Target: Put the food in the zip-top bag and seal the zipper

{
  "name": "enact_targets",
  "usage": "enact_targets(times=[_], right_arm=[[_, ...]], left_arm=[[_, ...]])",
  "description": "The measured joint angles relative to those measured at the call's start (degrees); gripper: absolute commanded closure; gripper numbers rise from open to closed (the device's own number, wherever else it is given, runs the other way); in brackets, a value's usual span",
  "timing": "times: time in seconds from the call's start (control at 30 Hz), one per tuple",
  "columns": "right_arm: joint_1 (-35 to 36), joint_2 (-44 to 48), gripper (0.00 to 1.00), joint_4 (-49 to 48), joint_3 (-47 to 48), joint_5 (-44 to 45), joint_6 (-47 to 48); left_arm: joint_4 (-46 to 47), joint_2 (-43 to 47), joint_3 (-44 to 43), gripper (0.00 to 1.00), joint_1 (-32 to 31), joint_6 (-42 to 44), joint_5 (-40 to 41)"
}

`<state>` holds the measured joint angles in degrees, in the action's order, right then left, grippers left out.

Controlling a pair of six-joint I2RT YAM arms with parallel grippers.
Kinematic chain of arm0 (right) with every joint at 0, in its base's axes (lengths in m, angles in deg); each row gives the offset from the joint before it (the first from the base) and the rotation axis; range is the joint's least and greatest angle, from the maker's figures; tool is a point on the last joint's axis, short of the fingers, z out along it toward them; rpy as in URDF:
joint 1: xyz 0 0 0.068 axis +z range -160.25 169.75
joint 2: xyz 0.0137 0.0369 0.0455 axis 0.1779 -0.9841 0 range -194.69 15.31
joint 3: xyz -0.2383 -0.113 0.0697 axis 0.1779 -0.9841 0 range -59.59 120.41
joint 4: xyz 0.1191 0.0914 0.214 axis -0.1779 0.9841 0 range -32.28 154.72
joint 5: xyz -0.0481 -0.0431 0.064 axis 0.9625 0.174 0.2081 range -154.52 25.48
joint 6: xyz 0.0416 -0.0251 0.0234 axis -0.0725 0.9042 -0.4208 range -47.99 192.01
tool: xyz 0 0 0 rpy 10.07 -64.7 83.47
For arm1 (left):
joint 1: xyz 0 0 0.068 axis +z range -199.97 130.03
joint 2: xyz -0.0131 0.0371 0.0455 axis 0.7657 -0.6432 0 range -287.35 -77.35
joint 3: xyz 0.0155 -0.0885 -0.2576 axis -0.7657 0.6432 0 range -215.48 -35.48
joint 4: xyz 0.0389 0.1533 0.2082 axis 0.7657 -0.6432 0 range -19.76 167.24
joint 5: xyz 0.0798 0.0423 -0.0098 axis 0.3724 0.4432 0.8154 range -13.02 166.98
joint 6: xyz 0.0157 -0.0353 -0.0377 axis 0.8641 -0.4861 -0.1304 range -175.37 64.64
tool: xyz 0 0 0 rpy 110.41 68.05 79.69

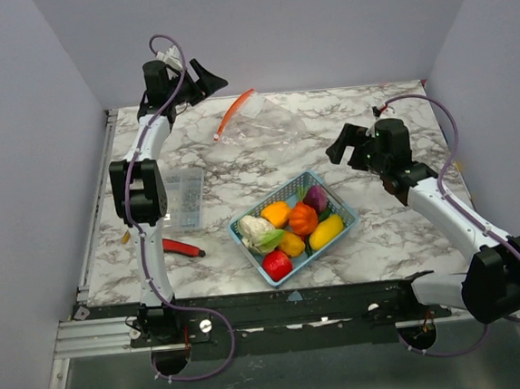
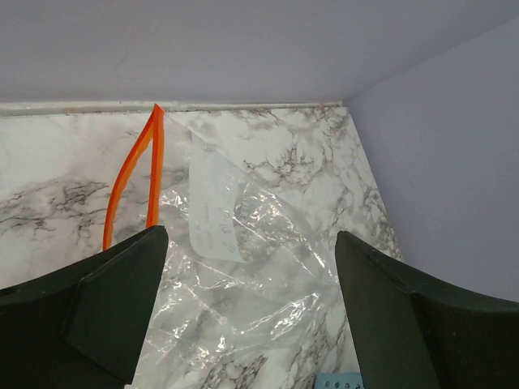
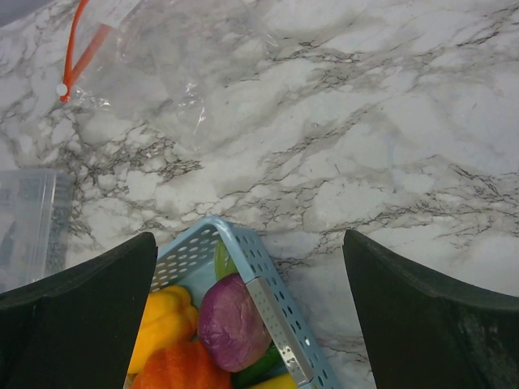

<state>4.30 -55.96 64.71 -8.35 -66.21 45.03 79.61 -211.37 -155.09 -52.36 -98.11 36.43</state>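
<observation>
Jaws wide apart and empty, the left gripper (image 2: 251,235) hung over the flat zip-top bag (image 1: 263,121) by the far wall and the right gripper (image 3: 250,235) over the basket (image 1: 278,193) holding most of the food (image 1: 294,223), so nothing seemed bagged and a first pick was due.

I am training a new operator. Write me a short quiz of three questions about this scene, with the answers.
1. True or false: all the food lies in the basket.
2. Which one holds something? A: the left pincer. B: the right pincer. C: neither.
3. What colour is the zipper of the bag?
Key: 1 false; 2 C; 3 orange.
</observation>
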Motion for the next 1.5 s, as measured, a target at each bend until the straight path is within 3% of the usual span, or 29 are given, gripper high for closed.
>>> enact_targets(times=[0.4,0.6,0.87,1.23,1.5], right_arm=[[0.0,0.0,0.0,0.02,-0.44,-1.01,-0.02],[0.0,0.0,0.0,0.28,-0.9,-1.11,-0.11],[0.0,0.26,0.0,0.48,-0.9,-2.12,-0.96],[0.0,0.52,0.0,1.53,-0.9,-4.7,-2.6],[0.0,0.15,0.0,3.56,-0.9,-7.98,-5.79]], left_arm=[[-0.39,-3.78,0.24,0.15,-2.99,-1.68,7.04],[-2.49,-5.9,0.24,0.22,-4.31,-2.95,11.04],[-6.12,-8.09,-0.46,0.45,-4.5,-5.18,11.8],[-4.68,-7.98,2.21,0.98,-4.87,-6.12,8.28],[-4.61,-4.98,4.5,1.0,-5.14,-3.96,3.96]])
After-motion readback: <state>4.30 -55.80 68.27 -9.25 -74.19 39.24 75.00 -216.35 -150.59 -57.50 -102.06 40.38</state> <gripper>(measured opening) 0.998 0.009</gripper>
